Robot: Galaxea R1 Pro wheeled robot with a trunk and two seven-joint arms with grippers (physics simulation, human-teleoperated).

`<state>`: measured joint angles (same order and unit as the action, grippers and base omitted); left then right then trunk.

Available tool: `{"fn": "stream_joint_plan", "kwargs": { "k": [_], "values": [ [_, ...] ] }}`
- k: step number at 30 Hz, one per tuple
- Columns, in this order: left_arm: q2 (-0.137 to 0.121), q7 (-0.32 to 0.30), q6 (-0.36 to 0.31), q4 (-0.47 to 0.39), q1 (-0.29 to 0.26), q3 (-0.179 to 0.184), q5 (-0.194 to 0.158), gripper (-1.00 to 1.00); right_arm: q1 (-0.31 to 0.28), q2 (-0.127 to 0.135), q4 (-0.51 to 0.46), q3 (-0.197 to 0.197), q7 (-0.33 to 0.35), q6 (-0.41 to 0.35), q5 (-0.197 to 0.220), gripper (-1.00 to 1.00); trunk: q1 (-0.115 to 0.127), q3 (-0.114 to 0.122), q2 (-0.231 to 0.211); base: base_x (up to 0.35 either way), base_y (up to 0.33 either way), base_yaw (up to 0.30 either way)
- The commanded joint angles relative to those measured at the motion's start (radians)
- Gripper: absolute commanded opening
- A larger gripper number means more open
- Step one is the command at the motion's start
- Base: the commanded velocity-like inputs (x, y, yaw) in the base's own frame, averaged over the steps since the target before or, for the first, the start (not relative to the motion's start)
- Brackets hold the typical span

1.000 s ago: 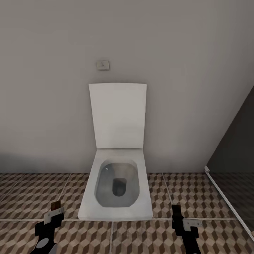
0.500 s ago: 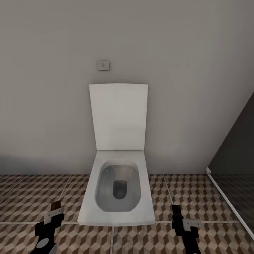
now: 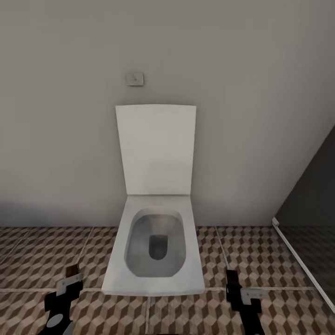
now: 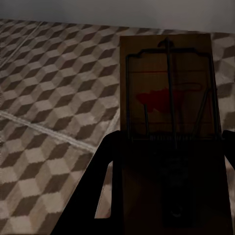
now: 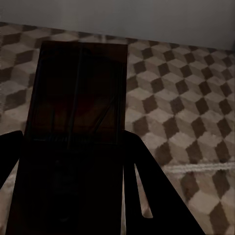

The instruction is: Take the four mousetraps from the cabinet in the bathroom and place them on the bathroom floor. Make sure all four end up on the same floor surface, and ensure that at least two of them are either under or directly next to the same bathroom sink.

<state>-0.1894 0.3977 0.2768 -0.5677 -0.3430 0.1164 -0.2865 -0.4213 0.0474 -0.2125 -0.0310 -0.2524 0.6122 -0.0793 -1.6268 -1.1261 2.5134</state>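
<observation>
Each of my grippers holds one mousetrap over the bathroom floor [image 3: 42, 260]. My left gripper [image 3: 69, 283] is shut on a mousetrap [image 4: 169, 88], a wooden board with a red mark and dark wire parts, whose tip [image 3: 72, 270] sticks out ahead of the fingers. My right gripper [image 3: 232, 284] is shut on a second mousetrap [image 5: 78, 93], which looks very dark in the right wrist view. In the head view it shows as a dark strip [image 3: 231, 277]. The cabinet and the sink are out of view.
A white toilet [image 3: 156, 274] with its lid [image 3: 156, 149] raised stands straight ahead against the grey wall, between my two arms. A small wall plate [image 3: 135, 79] sits above it. A dark glass partition [image 3: 307, 232] with a white base rail closes the right side.
The whole head view has shifted a little: the toilet now looks slightly larger and its lid higher. Both grippers keep their mousetraps in the same pose.
</observation>
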Motion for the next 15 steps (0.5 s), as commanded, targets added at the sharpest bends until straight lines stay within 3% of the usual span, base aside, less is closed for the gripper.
{"fn": "stream_joint_plan", "kwargs": {
  "k": [1,15],
  "values": [
    [-0.009,0.009,0.005,0.0,-0.001,0.008,-0.008,-1.0,-0.001,0.0,0.001,-0.002,-0.006,0.001,-0.026,-1.0,0.0,-0.005,0.001,0.0,0.0,0.0],
    [-0.022,0.016,0.011,0.0,-0.001,0.006,-0.005,-1.0,-0.001,0.0,0.002,-0.001,-0.006,0.003,-0.044,-1.0,-0.006,-0.059,0.004,0.0,0.0,0.0]
  ]
}}
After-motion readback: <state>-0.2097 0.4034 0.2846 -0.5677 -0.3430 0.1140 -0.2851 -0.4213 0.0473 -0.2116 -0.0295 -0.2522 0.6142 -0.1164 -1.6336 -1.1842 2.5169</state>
